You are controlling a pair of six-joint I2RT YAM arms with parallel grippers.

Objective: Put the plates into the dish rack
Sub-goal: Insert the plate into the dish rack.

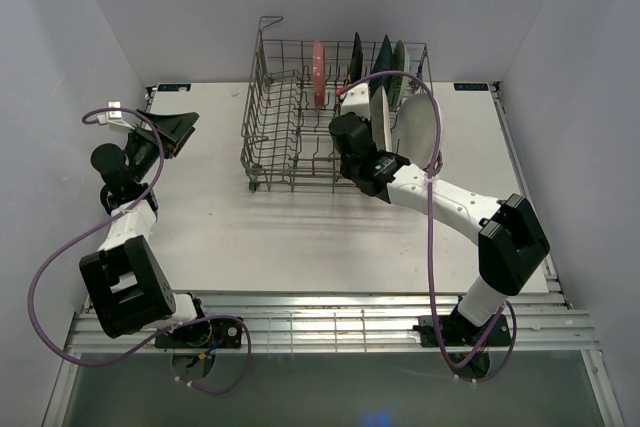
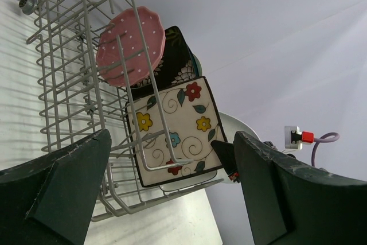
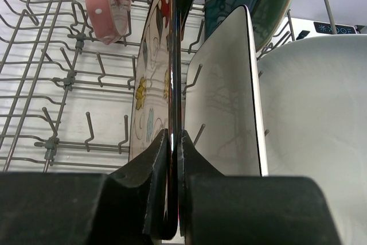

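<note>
The grey wire dish rack [image 1: 285,112] stands at the back of the table. In it stand on edge the pink dotted plate [image 1: 318,72], dark patterned plate [image 1: 356,55], teal plate [image 1: 384,59], mint-green plate [image 1: 401,62], white rectangular plate [image 1: 379,119] and white oval plate [image 1: 420,127]. My right gripper [image 3: 174,142] is shut on the rim of the cream floral plate [image 3: 150,84], which stands upright among the tines, beside the white rectangular plate [image 3: 223,96]. My left gripper [image 2: 172,199] is open and empty, far left, facing the rack [image 2: 63,55] and floral plate [image 2: 178,130].
The rack's tines [image 3: 69,78] left of the pink dotted plate hold nothing. The white oval plate [image 3: 312,124] leans at the rack's right end. Walls close in the table on three sides; purple cables [image 1: 432,157] loop over both arms.
</note>
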